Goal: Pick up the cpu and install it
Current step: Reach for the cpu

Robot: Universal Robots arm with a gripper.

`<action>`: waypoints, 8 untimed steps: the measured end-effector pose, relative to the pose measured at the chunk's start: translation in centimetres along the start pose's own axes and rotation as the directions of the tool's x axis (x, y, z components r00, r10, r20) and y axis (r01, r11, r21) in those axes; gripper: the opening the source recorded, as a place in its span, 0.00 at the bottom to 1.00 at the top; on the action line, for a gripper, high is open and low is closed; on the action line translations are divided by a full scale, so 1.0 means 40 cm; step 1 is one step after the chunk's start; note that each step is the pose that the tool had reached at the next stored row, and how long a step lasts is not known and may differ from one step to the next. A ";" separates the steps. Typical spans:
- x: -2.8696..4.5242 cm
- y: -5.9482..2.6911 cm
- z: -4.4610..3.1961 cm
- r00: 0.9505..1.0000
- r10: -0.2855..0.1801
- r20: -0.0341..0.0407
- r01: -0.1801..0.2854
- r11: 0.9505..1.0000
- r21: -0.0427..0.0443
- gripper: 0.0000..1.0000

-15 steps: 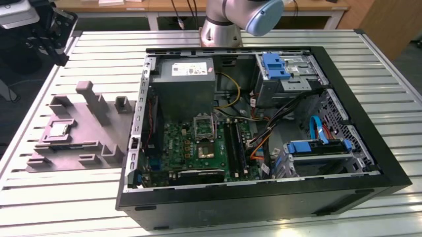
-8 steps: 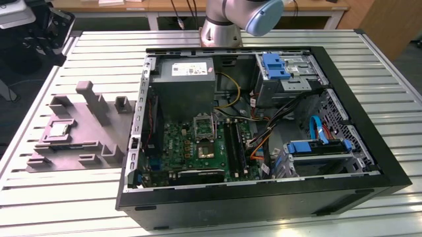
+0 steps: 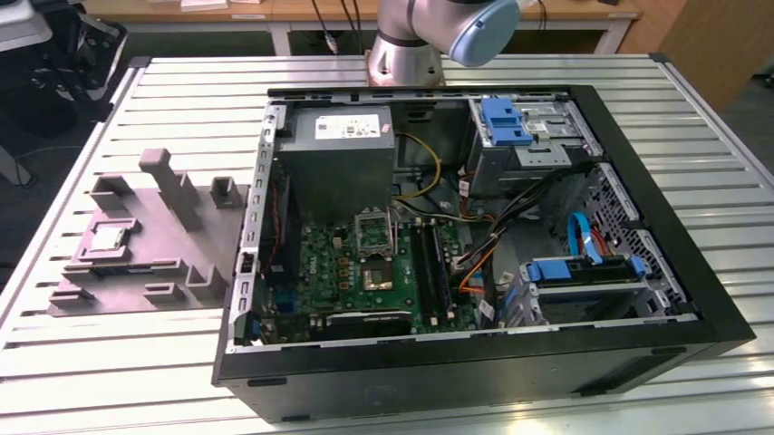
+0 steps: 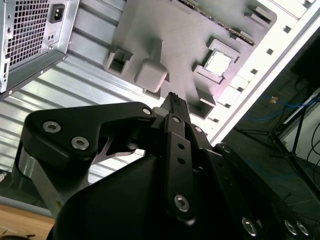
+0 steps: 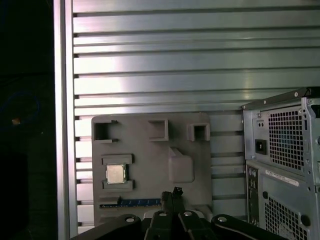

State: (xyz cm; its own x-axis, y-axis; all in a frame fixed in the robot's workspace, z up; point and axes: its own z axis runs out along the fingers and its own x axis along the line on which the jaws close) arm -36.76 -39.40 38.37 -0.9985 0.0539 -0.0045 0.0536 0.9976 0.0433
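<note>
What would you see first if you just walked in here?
The big black case lying open on the slatted table, with its green board and bright blue parts showing. To the exterior view's left of it sits a grey tray with the little silvery cpu on it.

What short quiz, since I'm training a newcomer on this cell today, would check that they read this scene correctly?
1. True or false: the cpu already sits inside the computer case.
2. In the first wrist view, the gripper holds: A) the cpu, B) a cable, C) nothing.
3. Fill in: in the exterior view, the grey moulded tray lies on the case's ____ side.
Key: 1 false, it rests in the tray; 2 C; 3 the exterior view's left.
</note>
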 end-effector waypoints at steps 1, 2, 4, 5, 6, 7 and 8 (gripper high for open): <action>0.000 0.000 0.000 1.000 0.000 0.000 0.000 1.000 0.000 0.11; 0.000 0.000 0.000 1.000 0.000 0.000 0.000 1.000 0.000 0.11; 0.001 0.000 0.000 1.000 0.000 0.000 0.000 1.000 0.000 0.11; 0.001 0.000 0.000 1.000 0.000 0.000 0.000 1.000 0.000 0.11; 0.001 0.000 0.000 1.000 0.000 0.000 0.000 1.000 0.000 0.11; 0.002 0.000 0.000 1.000 0.000 0.000 0.000 1.000 0.000 0.11; 0.003 0.000 0.000 1.000 0.000 0.000 0.000 1.000 0.000 0.11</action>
State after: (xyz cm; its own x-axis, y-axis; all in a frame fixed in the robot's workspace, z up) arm -36.90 -39.40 38.37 -0.9985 0.0540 -0.0045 0.0538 0.9976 0.0433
